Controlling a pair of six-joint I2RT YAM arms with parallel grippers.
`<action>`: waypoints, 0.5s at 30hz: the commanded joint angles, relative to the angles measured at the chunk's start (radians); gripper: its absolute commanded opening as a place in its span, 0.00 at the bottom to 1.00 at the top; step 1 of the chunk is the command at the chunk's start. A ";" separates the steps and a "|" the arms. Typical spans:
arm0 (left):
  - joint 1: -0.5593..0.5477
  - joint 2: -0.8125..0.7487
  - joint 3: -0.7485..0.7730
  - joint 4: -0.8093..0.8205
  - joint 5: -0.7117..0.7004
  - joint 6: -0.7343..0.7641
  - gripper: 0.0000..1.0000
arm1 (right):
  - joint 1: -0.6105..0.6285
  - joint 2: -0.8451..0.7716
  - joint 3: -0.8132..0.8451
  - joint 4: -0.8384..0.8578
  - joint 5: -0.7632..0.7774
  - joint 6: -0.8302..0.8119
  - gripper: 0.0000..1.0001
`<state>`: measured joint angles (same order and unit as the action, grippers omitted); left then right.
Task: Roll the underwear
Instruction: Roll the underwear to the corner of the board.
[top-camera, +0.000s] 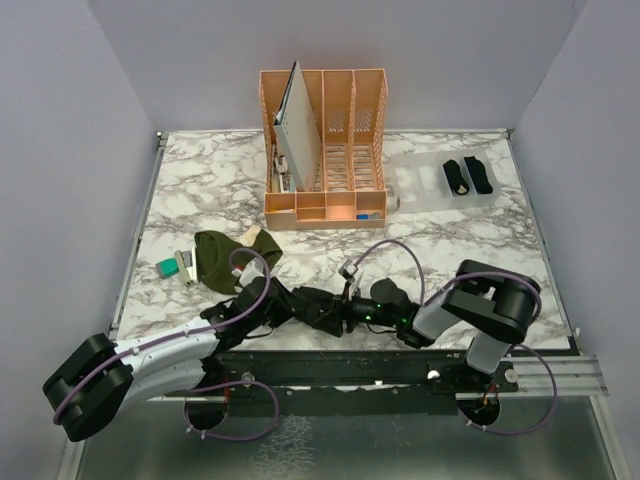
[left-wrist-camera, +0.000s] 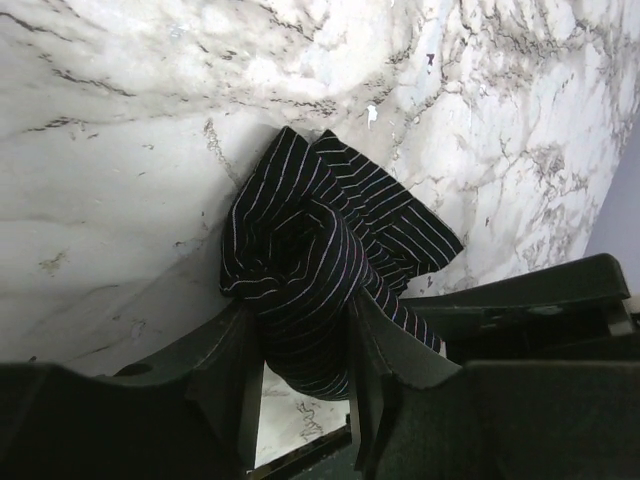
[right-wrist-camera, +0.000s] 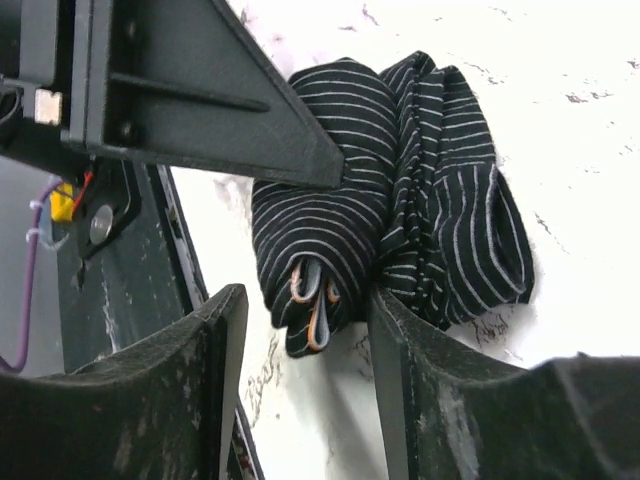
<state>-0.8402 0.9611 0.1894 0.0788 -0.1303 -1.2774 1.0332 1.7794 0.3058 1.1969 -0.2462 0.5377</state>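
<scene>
At the near edge of the marble-patterned bench (top-camera: 200, 190), 2 arms meet nose to nose over 1 striped underwear (right-wrist-camera: 400, 200), black with fine pale lines, bunched into a short, thick, loosely wound bundle lying on the surface. The left end effector (left-wrist-camera: 305, 320) pinches the striped underwear, cloth filling the gap between its fingers. The right end effector (right-wrist-camera: 307, 295) stands spread, 1 finger clear of the cloth with bare bench showing between, the other just touching it. From the right wrist the bundle's long axis runs away from the lens, its near end open and showing folded edges trimmed in orange, the stripes wrapping across the roll. From the left wrist 2 flat flaps fan out beyond the wound part toward the upper right. From above the bundle is hidden under the arms, so its heading on the bench cannot be told there. Farther back on the left lies 1 olive-green underwear (top-camera: 215, 258), unrolled and crumpled, its cream waistband (top-camera: 262, 243) on the right, with 1 teal block (top-camera: 167, 267) near it on the left. At the far side stand 1 peach slotted rack (top-camera: 340, 150) and, to its right, 1 clear tray (top-camera: 420, 185) holding 2 black rolls side by side, the left-hand roll (top-camera: 456, 176) and the right-hand roll (top-camera: 479, 174), long axes pointing roughly near to far.
</scene>
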 joint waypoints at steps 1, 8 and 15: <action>-0.004 -0.012 0.021 -0.190 -0.032 0.029 0.32 | 0.008 -0.157 0.068 -0.400 0.019 -0.130 0.58; -0.004 0.020 0.065 -0.219 -0.019 0.029 0.29 | 0.050 -0.347 0.133 -0.673 0.163 -0.423 0.60; -0.005 0.075 0.121 -0.240 0.016 0.000 0.17 | 0.221 -0.391 0.080 -0.542 0.401 -0.760 0.60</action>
<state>-0.8402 0.9989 0.2859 -0.0704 -0.1314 -1.2675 1.1755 1.3922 0.4156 0.6338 -0.0265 0.0315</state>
